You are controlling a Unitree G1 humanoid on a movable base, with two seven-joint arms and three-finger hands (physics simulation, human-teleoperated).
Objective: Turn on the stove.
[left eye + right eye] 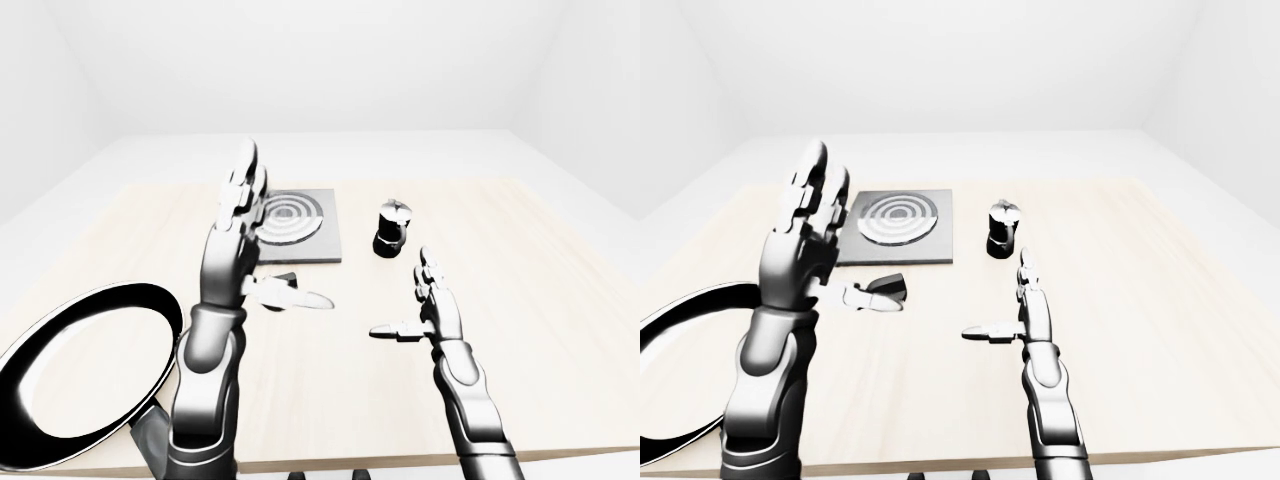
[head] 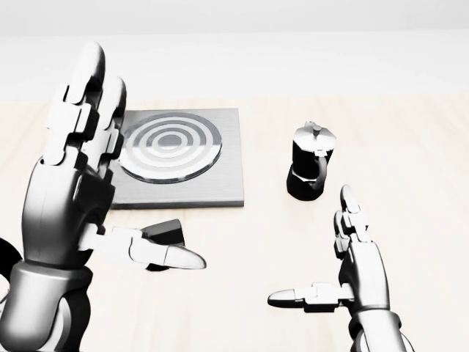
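Left hand [image 2: 69, 183] raised above the wooden table [image 2: 410, 169], fingers spread and upright, thumb pointing right, grasping nothing. Its thumb partly hides the black stove knob [image 2: 167, 233], which lies on the table just below the stove [image 2: 209, 180], a grey plate with concentric rings at upper centre of the head view. Right hand [image 2: 355, 268] likewise splayed and empty, low at the right. A black moka pot [image 2: 309, 170], lid closed, contents unseen, stands right of the stove. A black-rimmed pan [image 1: 85, 370], holding nothing, lies at lower left.
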